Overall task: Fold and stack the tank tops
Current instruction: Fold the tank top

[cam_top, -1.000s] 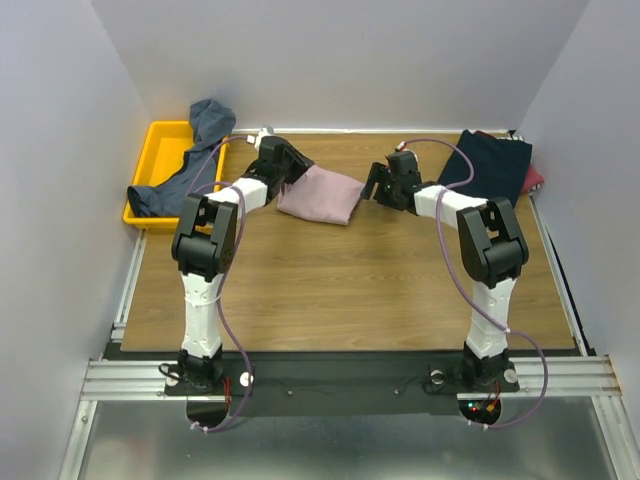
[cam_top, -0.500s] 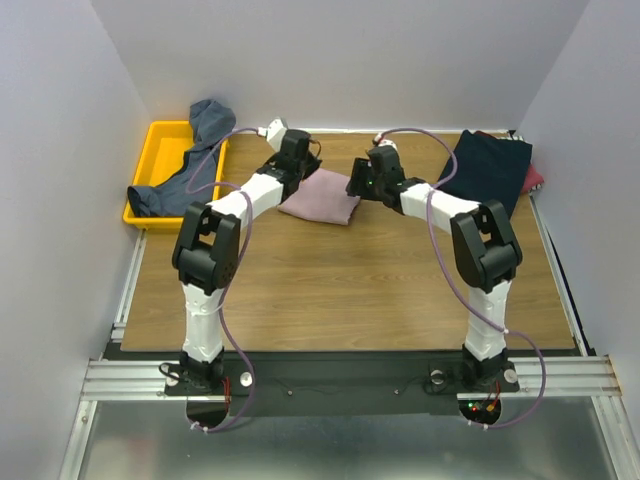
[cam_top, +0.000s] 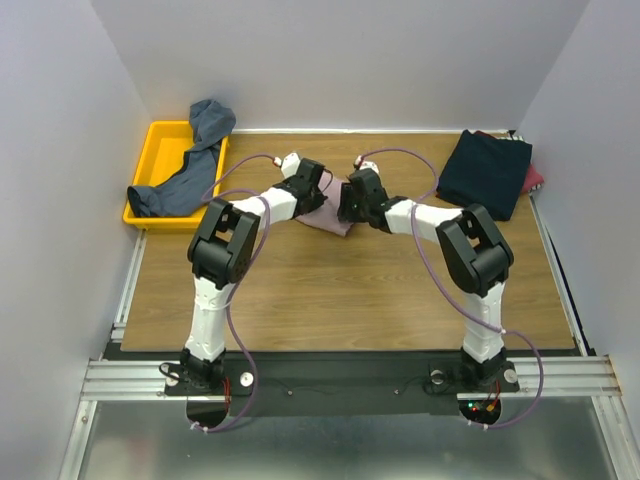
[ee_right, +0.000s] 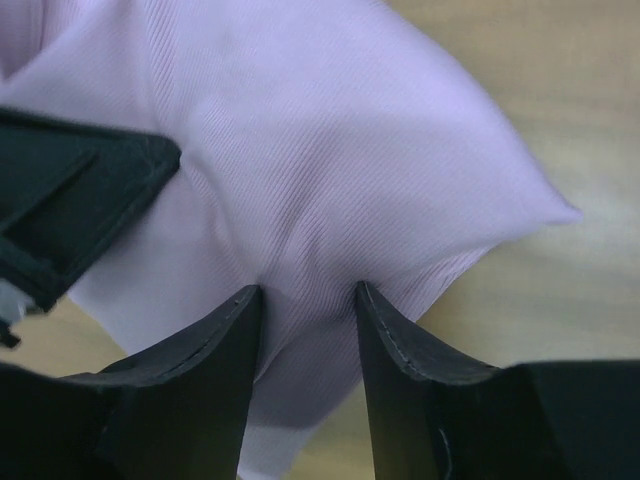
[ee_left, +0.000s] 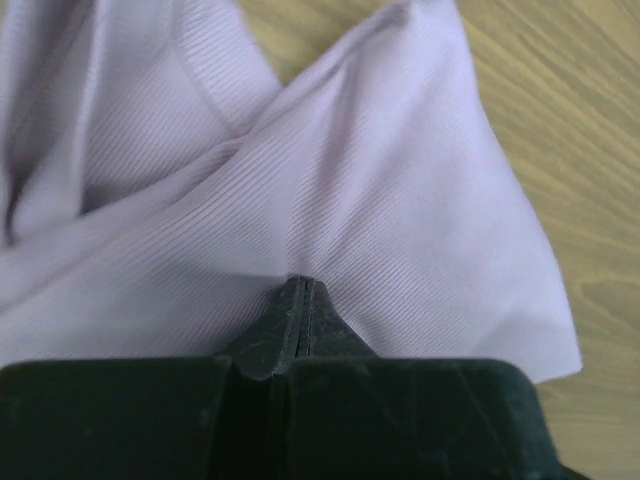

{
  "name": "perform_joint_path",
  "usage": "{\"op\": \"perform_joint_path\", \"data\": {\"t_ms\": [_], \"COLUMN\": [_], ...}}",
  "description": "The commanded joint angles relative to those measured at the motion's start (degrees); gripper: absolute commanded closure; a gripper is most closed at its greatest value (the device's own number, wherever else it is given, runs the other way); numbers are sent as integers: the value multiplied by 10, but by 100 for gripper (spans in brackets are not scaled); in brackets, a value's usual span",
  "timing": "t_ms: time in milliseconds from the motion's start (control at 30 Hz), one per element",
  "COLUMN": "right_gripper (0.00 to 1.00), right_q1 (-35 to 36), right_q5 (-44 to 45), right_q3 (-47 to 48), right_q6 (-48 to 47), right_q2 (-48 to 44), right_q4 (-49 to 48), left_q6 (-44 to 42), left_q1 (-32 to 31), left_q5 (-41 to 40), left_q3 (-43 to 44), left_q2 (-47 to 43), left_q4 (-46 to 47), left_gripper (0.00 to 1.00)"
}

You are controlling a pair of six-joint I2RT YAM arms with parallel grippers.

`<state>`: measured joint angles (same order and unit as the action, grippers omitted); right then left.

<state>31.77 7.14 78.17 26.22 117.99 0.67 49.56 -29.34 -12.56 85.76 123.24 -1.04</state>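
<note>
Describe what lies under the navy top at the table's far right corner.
A red cloth pokes out at the right edge of the navy top. The navy top covers the rest, so its shape and anything else beneath are hidden.

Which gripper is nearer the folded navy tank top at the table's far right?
Right. The right gripper is closing on the pink tank top on the side facing the navy tank top; the left gripper pinches it farther left.
</note>
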Motion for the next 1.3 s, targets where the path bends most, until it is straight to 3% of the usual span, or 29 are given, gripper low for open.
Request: {"op": "perform_joint_path", "data": {"t_ms": [0,233,367,467,600,800,967,1167,1267], "right_gripper": [53,54,54,54,49,44,38,21,19], "right_q1": [43,157,267,292,290,255,159,125,112], "right_q5": [22,37,54,74,143,173,104,46,22], "right_q3": [-85,-202,-233,-241,-274,-294,-325,-295,-295], "right_q6": [28,131,213,227,220,201,200,178,184], "right_q2": [-68,-170,-201,-221,-301,-385,-371,-320,-295], "right_q4": [33,29,-1,-1,-1,50,49,26,2], "left_q6": [-24,-64,-84,-91,-97,-90,-59,-32,-30], "left_q1": [-16,-36,-43,-43,-41,-41,-41,-2,24], "left_q5": [8,62,97,118,163,214,206,155,148], "left_q3": [-66,-165,-242,-295,-325,-318,-331,-357,-371], "left_q2": [-57,-122,-192,-240,-282,-314,-345,-414,-442], "left_q4": [-20,8,41,56,69,81,89,69,64], "left_gripper": [100,100,100,100,94,86,85,81,80]}}
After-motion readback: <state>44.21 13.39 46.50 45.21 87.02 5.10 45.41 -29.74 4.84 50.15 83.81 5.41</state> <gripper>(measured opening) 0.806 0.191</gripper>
